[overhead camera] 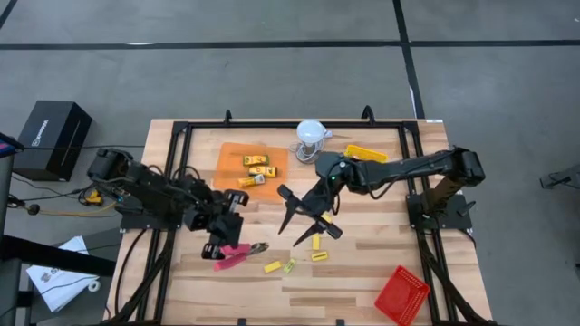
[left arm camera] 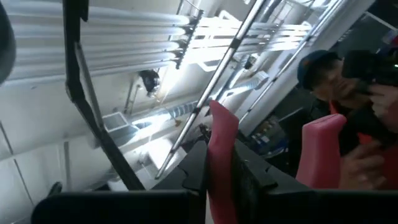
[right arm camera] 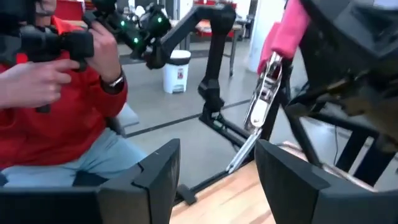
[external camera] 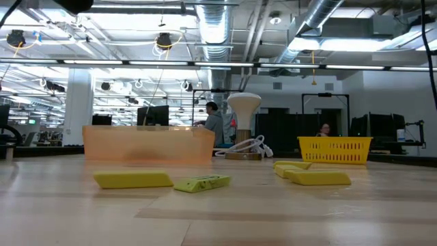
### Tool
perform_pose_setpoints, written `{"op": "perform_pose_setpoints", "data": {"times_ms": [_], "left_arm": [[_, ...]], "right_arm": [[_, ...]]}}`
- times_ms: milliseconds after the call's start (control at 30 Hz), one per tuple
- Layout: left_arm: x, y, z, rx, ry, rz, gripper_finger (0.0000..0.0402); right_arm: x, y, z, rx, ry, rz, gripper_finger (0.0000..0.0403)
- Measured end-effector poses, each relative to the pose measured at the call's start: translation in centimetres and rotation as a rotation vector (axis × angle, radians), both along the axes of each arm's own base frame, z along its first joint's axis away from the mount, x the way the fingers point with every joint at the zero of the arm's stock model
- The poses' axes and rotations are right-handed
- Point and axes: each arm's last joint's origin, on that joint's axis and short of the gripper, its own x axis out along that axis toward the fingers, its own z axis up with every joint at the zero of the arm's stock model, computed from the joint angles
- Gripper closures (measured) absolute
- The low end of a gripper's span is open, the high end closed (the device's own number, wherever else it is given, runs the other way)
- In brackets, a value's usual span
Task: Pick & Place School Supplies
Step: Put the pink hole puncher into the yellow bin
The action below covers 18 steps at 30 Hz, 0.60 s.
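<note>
Red-handled scissors are above the table's near left part, with my left gripper shut on them. In the right wrist view their metal blades slant down below the pink-red handle. My right gripper stands open over the table's middle, level, with nothing between its fingers. It faces the scissors from the right. Small yellow blocks and a packet lie flat on the wood below it. More yellow packets lie in the orange tray. My left gripper pinches one pink-red handle limb of the scissors between its two fingers. The other limb stands free beside them. The fingers slant upward. The scissors are lifted clear of the table and tilted, with the blades beyond the fingers.
A white domed object and a yellow tray stand at the far edge. A red tray sits at the near right corner. Yellow pieces lie scattered near the front. A person in red sits beyond the table's near left corner.
</note>
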Motion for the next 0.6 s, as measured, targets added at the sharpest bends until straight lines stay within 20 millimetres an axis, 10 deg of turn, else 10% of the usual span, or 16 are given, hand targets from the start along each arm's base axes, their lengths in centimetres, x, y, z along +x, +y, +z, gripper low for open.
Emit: {"op": "perform_pose_setpoints", "data": {"times_ms": [333,600], "left_arm": [[-0.1,0.2,-0.3,0.080,0.067,-0.160,0.0369],[0.2,0.7,0.4,-0.142,0.105,0.019,0.0369]], "right_arm": [[-0.2,-1.4,0.8,0.055,-0.014,0.082,0.0218],[-0.7,-2.7,0.1,-0.288,-0.006,-0.488,0.0236]]}}
